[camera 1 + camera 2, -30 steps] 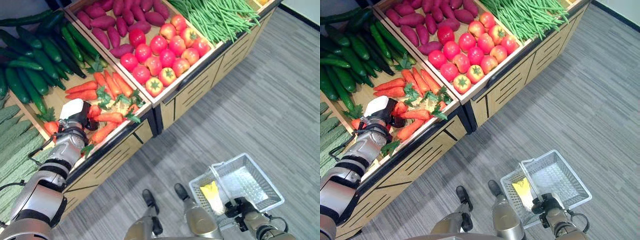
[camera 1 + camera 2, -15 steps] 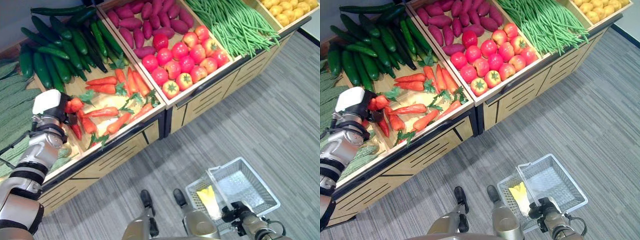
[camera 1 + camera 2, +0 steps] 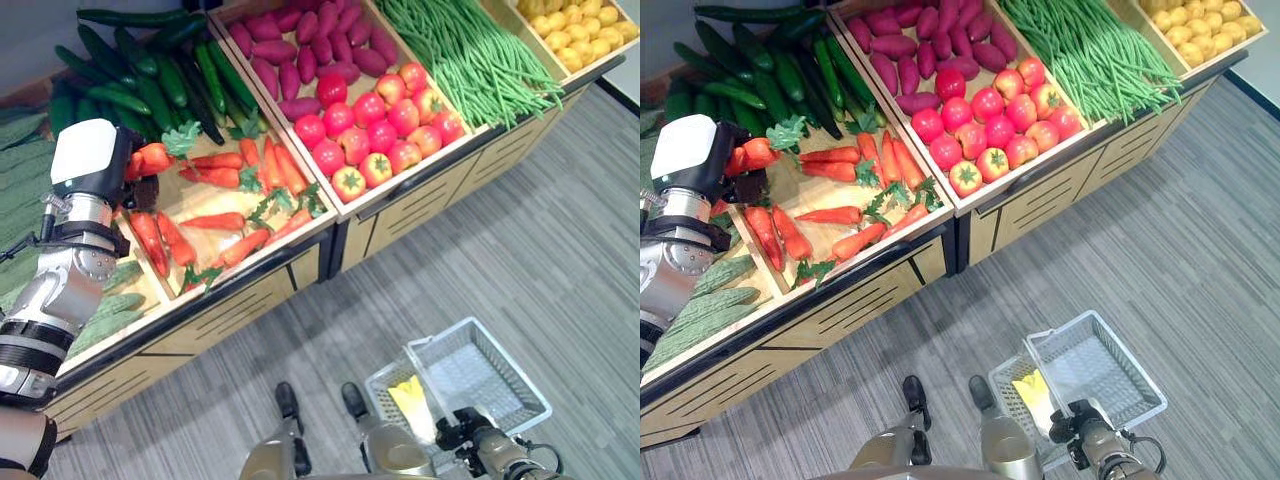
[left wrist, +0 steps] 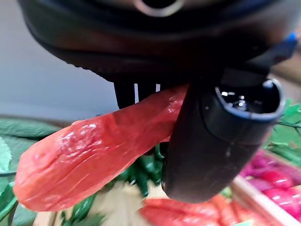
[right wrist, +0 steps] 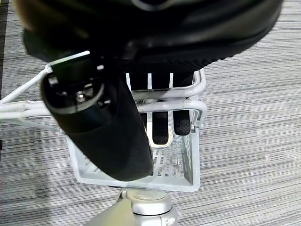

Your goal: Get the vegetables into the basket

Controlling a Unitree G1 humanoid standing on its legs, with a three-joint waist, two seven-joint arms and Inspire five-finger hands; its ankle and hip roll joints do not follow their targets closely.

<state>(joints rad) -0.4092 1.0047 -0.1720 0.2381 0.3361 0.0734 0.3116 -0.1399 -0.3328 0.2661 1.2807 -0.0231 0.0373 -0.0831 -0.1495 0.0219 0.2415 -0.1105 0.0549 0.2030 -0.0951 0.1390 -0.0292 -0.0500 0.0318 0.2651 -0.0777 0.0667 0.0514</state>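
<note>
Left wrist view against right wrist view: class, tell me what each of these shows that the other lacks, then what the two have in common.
The left wrist view alone shows a carrot pinched between the left hand's thumb and fingers, with green leaves, more carrots and purple sweet potatoes blurred behind it. The right wrist view alone shows the right hand curled round the handle of the white wire basket, over grey striped floor. Both look along a dark hand that is gripping something.

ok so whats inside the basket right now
A yellow item lies in the white basket, against its near end. The rest of the mesh floor looks bare. The right hand grips the handle over the near rim and hides that corner. What the yellow item is cannot be told.
</note>
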